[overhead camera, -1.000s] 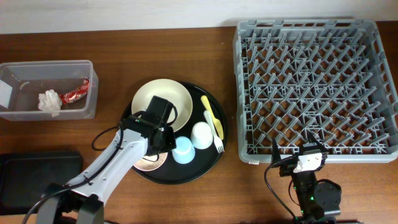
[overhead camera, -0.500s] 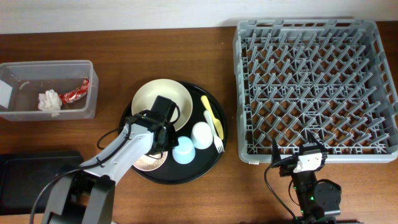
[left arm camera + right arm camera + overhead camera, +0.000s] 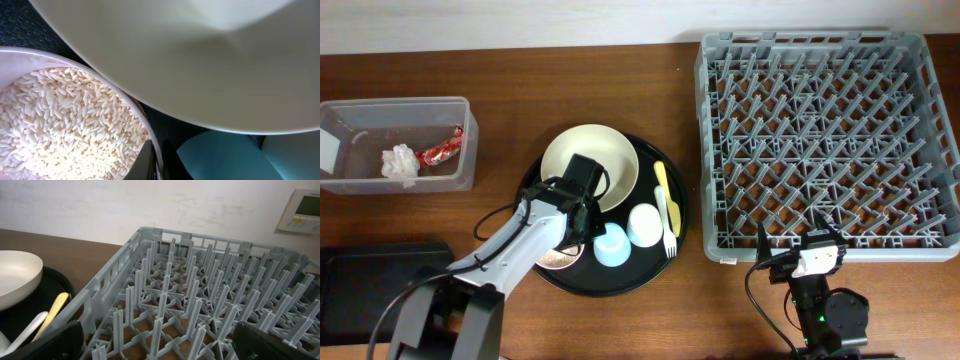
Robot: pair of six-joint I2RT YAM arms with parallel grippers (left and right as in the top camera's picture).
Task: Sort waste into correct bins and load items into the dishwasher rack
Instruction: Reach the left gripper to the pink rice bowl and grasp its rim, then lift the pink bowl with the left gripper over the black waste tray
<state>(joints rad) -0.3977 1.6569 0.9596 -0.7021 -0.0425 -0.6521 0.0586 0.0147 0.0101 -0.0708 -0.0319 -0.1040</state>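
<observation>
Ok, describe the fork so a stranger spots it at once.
Find the big grey rack; left of it sits a round black tray. The fork lies along the tray's right edge beside the white cup: the long thin white thing with prongs, not the yellow one next to it.

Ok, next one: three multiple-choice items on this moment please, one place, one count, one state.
1. The red wrapper lies: A inside the clear tub; B just outside it; C out of view.
2. Cups on the round black tray: A one; B two; C three.
3. The pink bowl is: A empty; B holding rice; C upside down.
Key: 1 A, beside the tissue; 2 B, a light blue cup and a white cup; 3 B, the left wrist view shows rice filling it.
</observation>
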